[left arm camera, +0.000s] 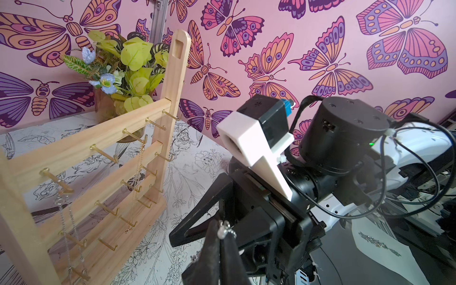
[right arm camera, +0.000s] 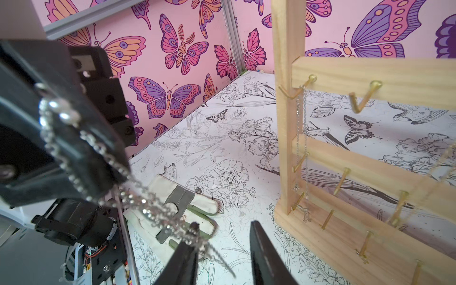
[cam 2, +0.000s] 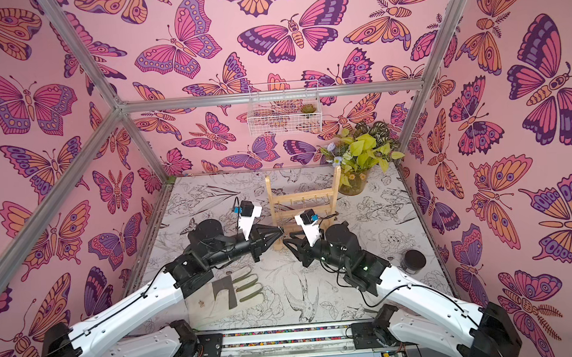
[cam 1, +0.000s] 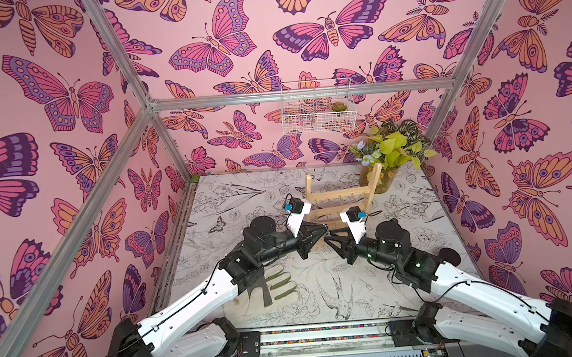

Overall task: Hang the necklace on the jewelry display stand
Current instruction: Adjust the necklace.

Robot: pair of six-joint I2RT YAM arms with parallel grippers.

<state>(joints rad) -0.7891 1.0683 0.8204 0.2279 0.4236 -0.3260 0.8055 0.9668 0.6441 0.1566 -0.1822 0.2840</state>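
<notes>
Necklace (right arm camera: pixel 108 158) of glittery beaded chain, left tool (left arm camera: pixel 216 227) pinching it, right tool (right arm camera: pixel 224 225) gaping near pale-wood stand (right arm camera: pixel 370 74).

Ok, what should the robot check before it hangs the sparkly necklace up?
1. Grip: ok, left hand shut on the necklace.
2. Helper: ok, right hand open; the chain just lies over one finger.
3. Free spot: ok, an empty hook on the jewelry display stand, top bar.
4. Stand upright: ok.
5. Knots: cannot tell, the chain looks bunched.
</notes>
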